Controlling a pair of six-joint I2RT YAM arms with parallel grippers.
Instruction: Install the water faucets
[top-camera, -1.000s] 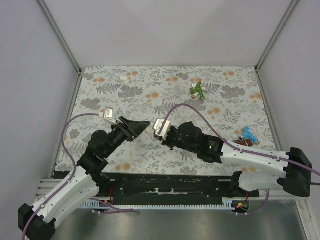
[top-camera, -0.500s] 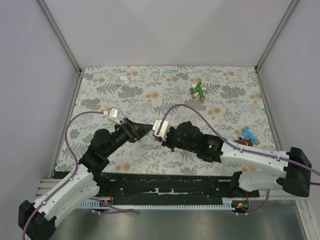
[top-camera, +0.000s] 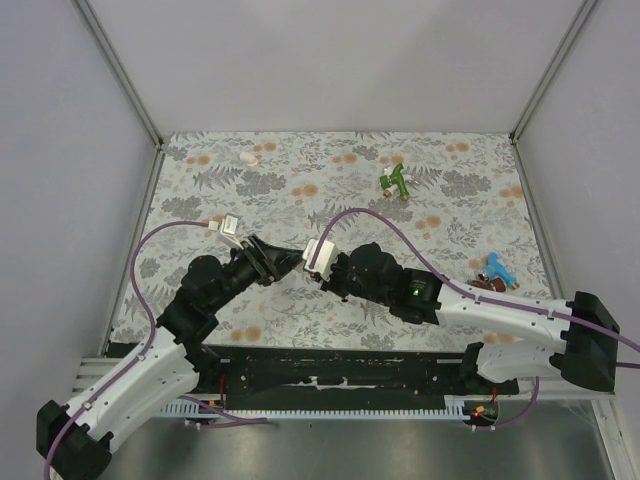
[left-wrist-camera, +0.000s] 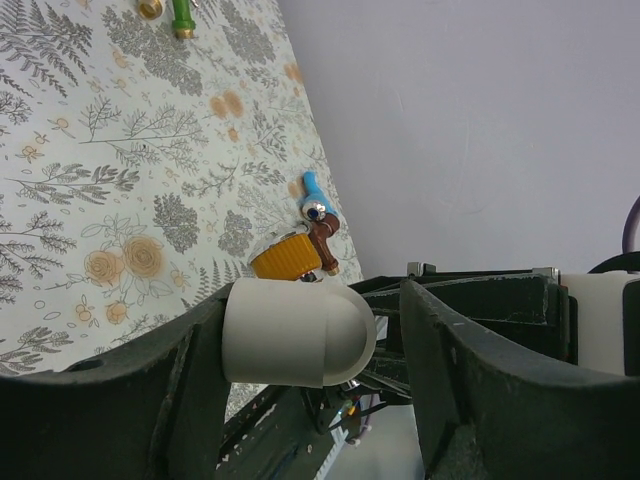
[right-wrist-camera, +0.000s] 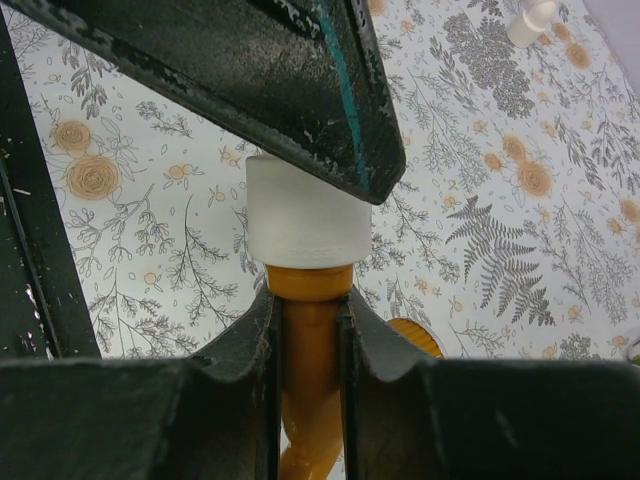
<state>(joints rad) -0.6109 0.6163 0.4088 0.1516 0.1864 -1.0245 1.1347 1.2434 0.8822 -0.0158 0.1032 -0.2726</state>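
Item 1. Orange faucet (right-wrist-camera: 310, 400): held above the middle of the floral surface (top-camera: 300, 170), its stem clamped between the fingers of the right gripper (right-wrist-camera: 310, 330). A white cap (right-wrist-camera: 308, 225) sat on the stem's end.

Item 2. Left gripper (top-camera: 287, 262): met the right gripper tip to tip, jaws spread wider than the white cap. One finger (left-wrist-camera: 150, 400) lay against the cap; a gap showed to the other.

Item 3. Green faucet (top-camera: 397, 180): lay on the surface toward the far right, well apart from both arms.

Item 4. Blue faucet (top-camera: 497, 266) and dark red faucet (top-camera: 487, 285): lay just beside each other near the right edge.

Item 5. Small white fitting (top-camera: 248, 158): stood alone at the far left.
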